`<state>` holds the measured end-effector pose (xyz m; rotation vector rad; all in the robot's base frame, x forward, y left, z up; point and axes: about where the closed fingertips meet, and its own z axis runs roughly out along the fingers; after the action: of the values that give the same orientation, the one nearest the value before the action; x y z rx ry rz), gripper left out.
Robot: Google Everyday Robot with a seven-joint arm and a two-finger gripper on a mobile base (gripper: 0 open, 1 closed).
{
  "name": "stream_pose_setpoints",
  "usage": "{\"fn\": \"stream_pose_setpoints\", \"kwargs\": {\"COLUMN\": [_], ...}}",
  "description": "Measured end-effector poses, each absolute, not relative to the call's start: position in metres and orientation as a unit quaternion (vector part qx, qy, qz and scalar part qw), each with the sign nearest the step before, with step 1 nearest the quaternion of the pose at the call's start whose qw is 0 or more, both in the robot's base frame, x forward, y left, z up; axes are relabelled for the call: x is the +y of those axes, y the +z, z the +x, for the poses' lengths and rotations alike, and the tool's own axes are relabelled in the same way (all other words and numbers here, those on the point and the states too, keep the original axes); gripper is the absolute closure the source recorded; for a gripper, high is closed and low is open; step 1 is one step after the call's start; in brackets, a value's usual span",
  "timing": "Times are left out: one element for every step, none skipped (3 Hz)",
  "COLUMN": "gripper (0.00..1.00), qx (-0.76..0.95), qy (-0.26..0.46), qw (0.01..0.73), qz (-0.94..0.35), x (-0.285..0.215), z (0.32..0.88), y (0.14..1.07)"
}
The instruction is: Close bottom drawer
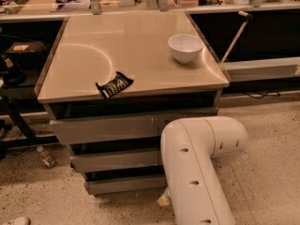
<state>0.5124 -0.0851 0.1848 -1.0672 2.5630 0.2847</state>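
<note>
The cabinet has three grey drawer fronts stacked under a tan top (131, 50). The bottom drawer (124, 184) is the narrowest front, just above the floor, with a dark gap above it; its inside is hidden. My white arm (197, 163) reaches down in front of the cabinet's right side and covers the right ends of the drawers. My gripper (163, 200) is almost wholly hidden behind the arm; only a pale tip shows at the right end of the bottom drawer front.
A white bowl (185, 47) and a black snack packet (114, 86) lie on the cabinet top. The mid-width drawer front (117, 160) and the widest front (108, 128) sit above. A small bottle (47, 157) lies on the floor at left. Dark shelving stands behind.
</note>
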Motion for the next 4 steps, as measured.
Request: {"fn": "stream_pose_setpoints", "kwargs": {"gripper": [0.65, 0.88, 1.0, 1.0], "qx": [0.904, 0.904, 0.904, 0.908], "qy": [0.1, 0.1, 0.1, 0.103], "qw": [0.174, 0.174, 0.174, 0.186], "qz": [-0.377, -0.377, -0.377, -0.361], "x": [-0.085, -0.085, -0.085, -0.08], "z": [0.512, 0.512, 0.512, 0.533], "y": [0.185, 0.185, 0.185, 0.182]}}
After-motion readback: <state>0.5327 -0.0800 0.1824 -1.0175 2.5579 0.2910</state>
